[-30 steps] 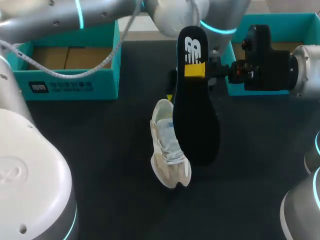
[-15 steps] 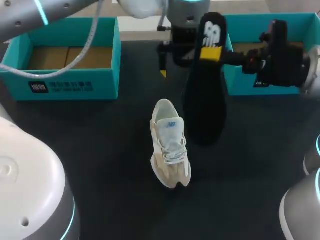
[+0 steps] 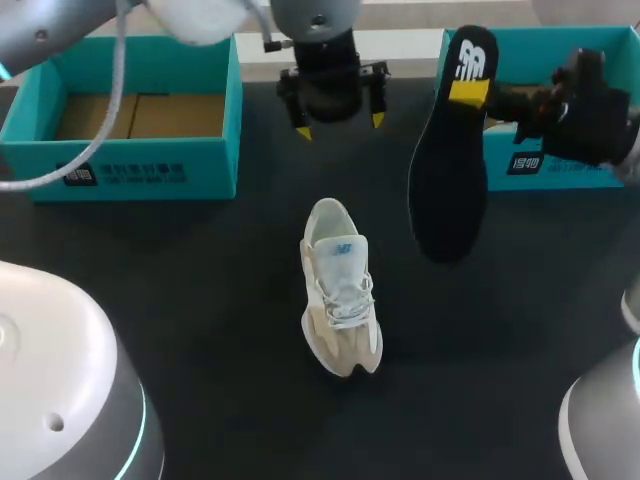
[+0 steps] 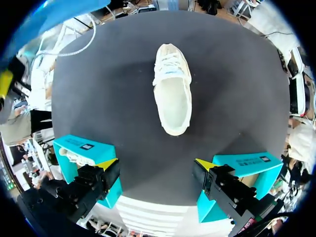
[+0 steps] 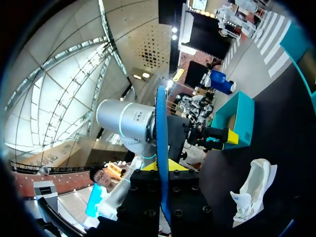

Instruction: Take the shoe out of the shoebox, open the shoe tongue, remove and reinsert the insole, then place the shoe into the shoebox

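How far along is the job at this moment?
Done: the shoe lies on the table, out of the shoebox, and its insole is out. In hand: the right gripper holds the insole up; the left gripper hangs open, empty. Left: reinsert the insole, box the shoe.

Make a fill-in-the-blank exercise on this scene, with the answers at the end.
The right end effector is shut on the insole, which is ____ in colour. The left end effector holds nothing, and its fingers are ____. Besides the shoe, the table bears ____ teal shoeboxes. Missing words: black; open; two.
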Motion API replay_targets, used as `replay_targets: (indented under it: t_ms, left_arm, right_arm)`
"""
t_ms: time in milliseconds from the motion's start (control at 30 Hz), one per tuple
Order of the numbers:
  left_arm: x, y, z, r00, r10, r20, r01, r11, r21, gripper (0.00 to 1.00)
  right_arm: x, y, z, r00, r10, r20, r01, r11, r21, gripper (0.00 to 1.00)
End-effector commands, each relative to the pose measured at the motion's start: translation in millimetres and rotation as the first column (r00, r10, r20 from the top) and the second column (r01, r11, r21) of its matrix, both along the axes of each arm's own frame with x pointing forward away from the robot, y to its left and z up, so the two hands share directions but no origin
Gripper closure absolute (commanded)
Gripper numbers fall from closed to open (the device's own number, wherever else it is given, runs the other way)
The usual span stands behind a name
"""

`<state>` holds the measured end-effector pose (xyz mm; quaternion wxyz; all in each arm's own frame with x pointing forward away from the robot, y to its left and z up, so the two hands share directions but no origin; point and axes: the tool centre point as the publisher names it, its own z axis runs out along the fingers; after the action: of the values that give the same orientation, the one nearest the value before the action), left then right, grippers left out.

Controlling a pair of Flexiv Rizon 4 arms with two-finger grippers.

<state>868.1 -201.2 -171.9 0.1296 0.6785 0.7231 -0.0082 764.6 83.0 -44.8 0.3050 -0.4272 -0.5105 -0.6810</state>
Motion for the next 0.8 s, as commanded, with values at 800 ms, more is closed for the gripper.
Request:
replay_targets:
  t_ms: [800]
  left_arm:
    - [-6.8,27,3,0.99,-0.132,0.043,0.139,0.918,-0.371,0.0]
  right_arm:
    - [39.9,-1,13,0.998,0.044,-0.037,-0.046,0.997,-0.066,1.0]
